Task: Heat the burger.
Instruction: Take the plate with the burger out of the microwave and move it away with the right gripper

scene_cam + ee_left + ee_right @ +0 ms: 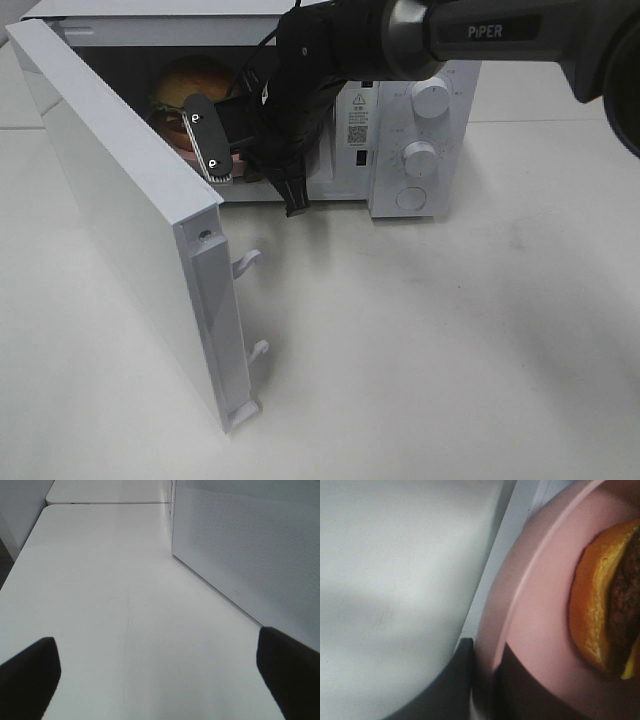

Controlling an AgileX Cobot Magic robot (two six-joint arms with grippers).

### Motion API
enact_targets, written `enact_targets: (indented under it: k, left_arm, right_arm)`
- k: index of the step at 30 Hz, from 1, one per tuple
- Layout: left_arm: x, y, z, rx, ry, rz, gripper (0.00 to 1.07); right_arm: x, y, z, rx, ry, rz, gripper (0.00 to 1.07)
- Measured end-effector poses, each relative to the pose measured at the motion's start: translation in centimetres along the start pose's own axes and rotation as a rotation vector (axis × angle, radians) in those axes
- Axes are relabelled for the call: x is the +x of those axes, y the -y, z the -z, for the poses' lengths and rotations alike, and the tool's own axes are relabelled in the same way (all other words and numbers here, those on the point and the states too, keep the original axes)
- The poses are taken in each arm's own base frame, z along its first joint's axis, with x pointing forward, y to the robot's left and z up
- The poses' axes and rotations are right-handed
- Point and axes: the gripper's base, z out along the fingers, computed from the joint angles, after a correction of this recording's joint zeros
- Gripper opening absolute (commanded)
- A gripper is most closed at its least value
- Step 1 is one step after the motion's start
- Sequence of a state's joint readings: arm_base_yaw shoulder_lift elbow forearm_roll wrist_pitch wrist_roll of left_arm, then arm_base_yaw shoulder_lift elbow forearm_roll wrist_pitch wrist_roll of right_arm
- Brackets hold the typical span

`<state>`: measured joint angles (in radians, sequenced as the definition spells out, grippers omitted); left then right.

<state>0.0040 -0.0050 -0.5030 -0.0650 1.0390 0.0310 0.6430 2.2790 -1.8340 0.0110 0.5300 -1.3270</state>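
Observation:
The burger (192, 80), with its golden-brown bun, sits on a pink plate (186, 142) inside the open microwave (420, 150). My right gripper (222, 150) reaches in through the doorway and is shut on the plate's near rim. The right wrist view shows the plate (540, 595) close up, the burger (607, 605) on it, and my right gripper (485, 690) clamping the rim between dark fingers (445, 690). In the left wrist view my left gripper (160, 680) is open with nothing between its fingers (27, 675), high over the white table beside the microwave's perforated side wall (250, 545).
The microwave door (130, 220) stands swung out towards the front left, its latch hooks (248, 262) pointing right. Two knobs (430, 98) and a button are on the right-hand control panel. White table (450, 340) lies in front and to the right.

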Motion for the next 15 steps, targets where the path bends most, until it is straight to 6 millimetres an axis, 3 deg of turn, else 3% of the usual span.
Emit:
enact_targets:
  k: [7,15]
  left_arm:
    - [0.0,0.0,0.0,0.0,0.0,0.0,1.0]
    - [0.0,0.0,0.0,0.0,0.0,0.0,1.0]
  right_arm:
    - [-0.1,-0.3,1.1,0.01,0.024,0.041,0.0]
    - [0.1,-2.4,2.2,0.038,0.057,0.122,0.0]
